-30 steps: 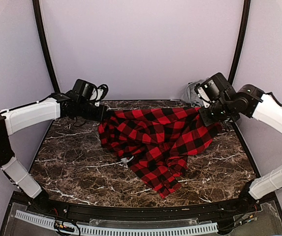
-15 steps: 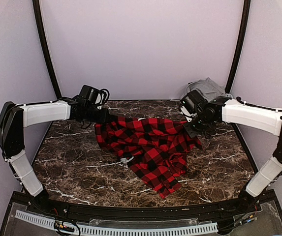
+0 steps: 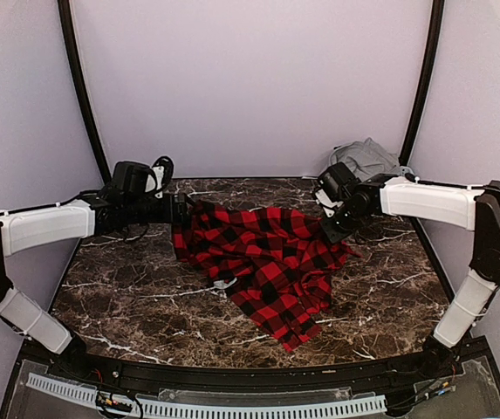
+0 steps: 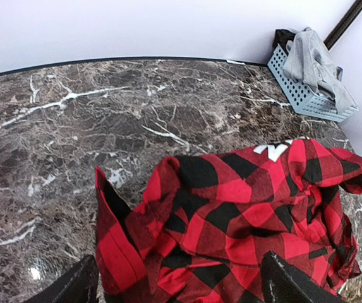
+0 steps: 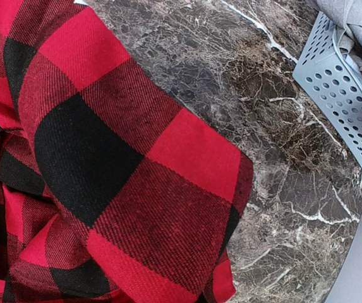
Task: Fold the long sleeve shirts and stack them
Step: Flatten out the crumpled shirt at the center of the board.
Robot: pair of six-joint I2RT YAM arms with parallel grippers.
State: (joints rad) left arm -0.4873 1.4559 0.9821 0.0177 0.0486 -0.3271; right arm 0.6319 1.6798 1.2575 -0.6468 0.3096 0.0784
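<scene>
The red-and-black buffalo-check cloth long sleeve shirt (image 3: 267,262) lies bunched at the middle of the dark marble counter (image 3: 127,297). At its left corner the left claw (image 3: 182,209) has just sprung wide and let go (cloth sits loose between its 2 fingers (image 4: 73,287)), so that side is probably laid down. The shirt's long axis runs left to right along its far edge, and a tapered tail points toward the near edge. The right claw (image 3: 332,230) stays shut, apparently pinching the right corner.

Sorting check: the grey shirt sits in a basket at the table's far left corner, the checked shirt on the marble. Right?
Wrong corner: the top external view shows the pale blue basket with the grey shirt far right. The checked shirt is on the marble.
</scene>
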